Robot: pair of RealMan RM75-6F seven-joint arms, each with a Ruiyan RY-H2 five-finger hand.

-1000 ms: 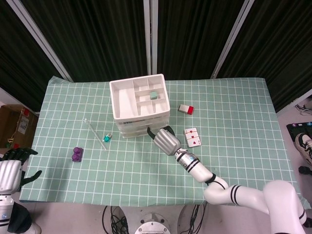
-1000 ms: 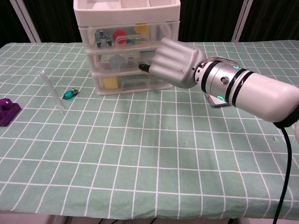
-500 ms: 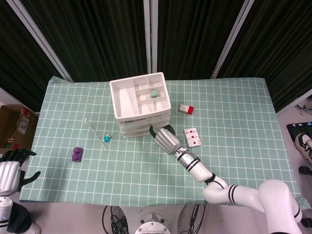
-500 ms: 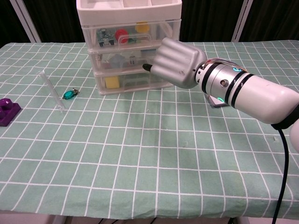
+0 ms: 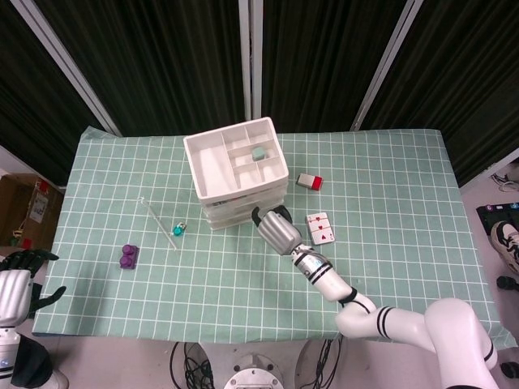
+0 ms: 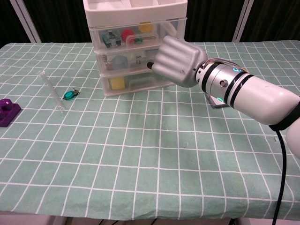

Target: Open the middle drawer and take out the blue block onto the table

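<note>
A white cabinet point(image 6: 136, 9) with three clear drawers stands at mid-table; its top tray point(image 5: 219, 166) faces the head view. The middle drawer point(image 6: 129, 62) is closed, and a pale blue block point(image 6: 119, 61) shows through its front. My right hand point(image 6: 180, 61) is at that drawer's right front, fingers curled where the handle sits, with a dark fingertip point(image 6: 150, 65) against the front. The back of the hand hides the grip. From above, the right hand point(image 5: 276, 231) sits just below the cabinet. My left hand point(image 5: 16, 288) hangs open off the table's lower left corner.
A purple block point(image 5: 128, 257) lies at the left, with a glass tube point(image 5: 158, 219) and a small teal object point(image 5: 178, 230) between it and the cabinet. A playing card point(image 5: 319, 228) and a red-and-white box point(image 5: 309, 181) lie right of the cabinet. A teal cube point(image 5: 259, 153) sits in the top tray.
The whole cabinet has slid and turned a little to the right while my right hand stayed against its front. The middle drawer has stayed closed. The left hand barely moved.
</note>
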